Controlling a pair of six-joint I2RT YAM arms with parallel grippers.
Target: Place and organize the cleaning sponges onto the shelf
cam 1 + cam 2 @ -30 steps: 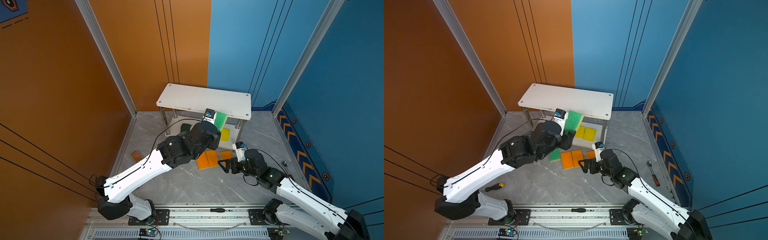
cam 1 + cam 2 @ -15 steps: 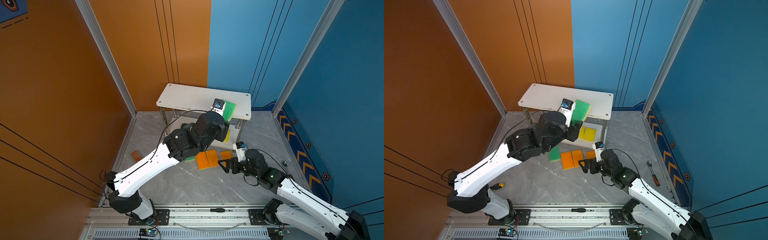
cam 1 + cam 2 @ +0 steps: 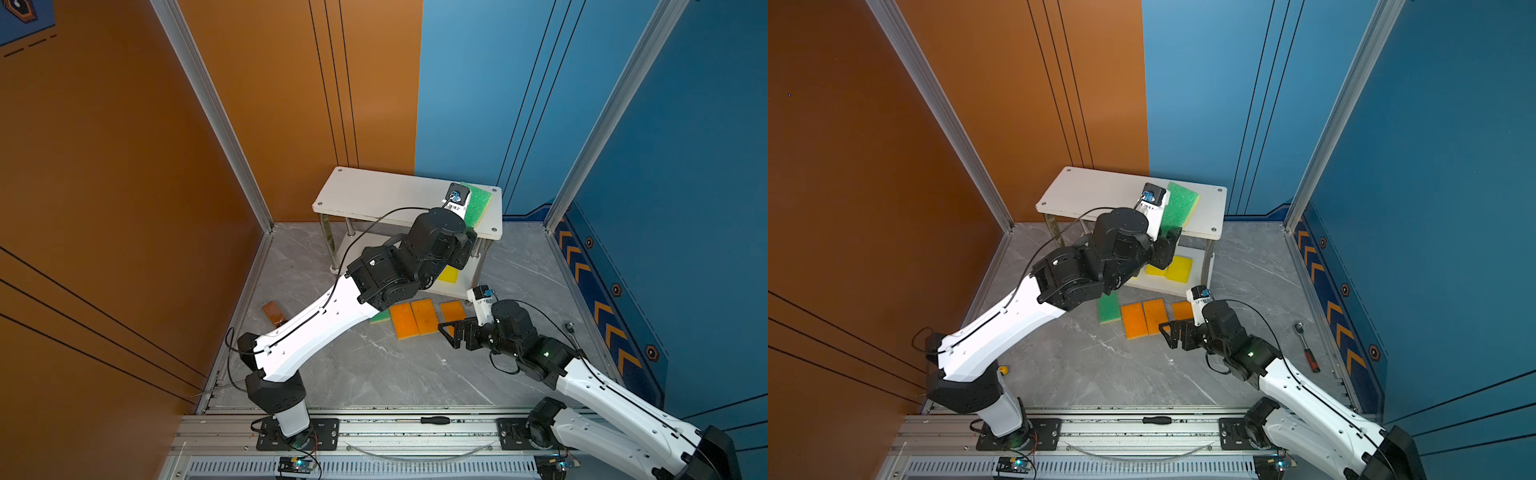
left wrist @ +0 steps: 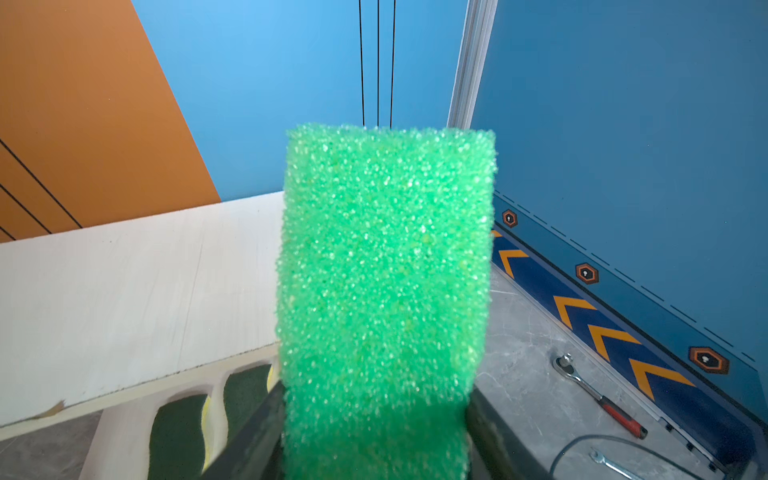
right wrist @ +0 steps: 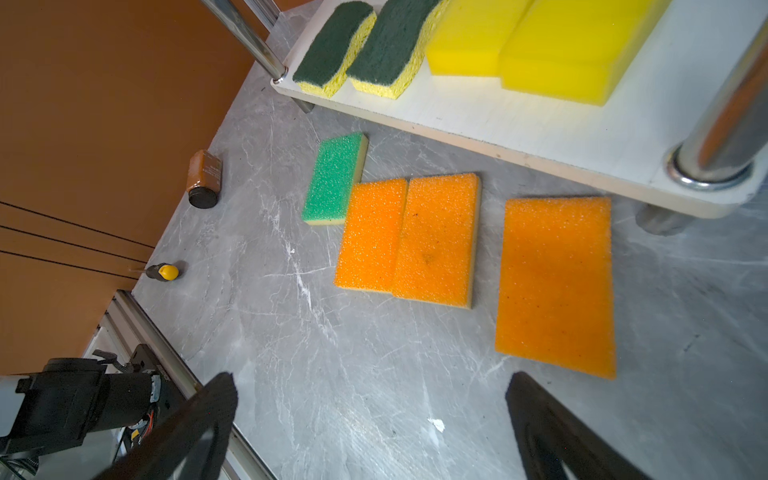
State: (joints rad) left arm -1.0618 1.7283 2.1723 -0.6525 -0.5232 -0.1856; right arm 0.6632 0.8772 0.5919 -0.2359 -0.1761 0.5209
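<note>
My left gripper [image 4: 374, 432] is shut on a light-green-topped sponge [image 4: 386, 270], holding it tilted just above the right end of the shelf's top board [image 3: 374, 195]. The same sponge [image 3: 1177, 205] shows in both top views. On the lower board [image 5: 498, 120] lie two dark green wavy sponges [image 5: 332, 39] and two plain yellow ones [image 5: 569, 45]. Three orange sponges [image 5: 436, 239] and another green one [image 5: 334, 178] lie on the floor in front of the shelf. My right gripper [image 5: 372, 386] hangs open and empty low over the floor beside the rightmost orange sponge [image 5: 555, 282].
A brown bottle [image 5: 204, 176] and a yellow-handled screwdriver [image 5: 166, 272] lie by the left wall. A ratchet [image 3: 1306, 347] and a small wrench [image 4: 611, 461] lie by the right wall. A black screwdriver [image 3: 434, 419] rests on the front rail. Walls close in behind the shelf.
My left arm has carried the green sponge up and to the right, from the front edge of the shelf's top board to over the top board's right end. The right arm has stayed still.
</note>
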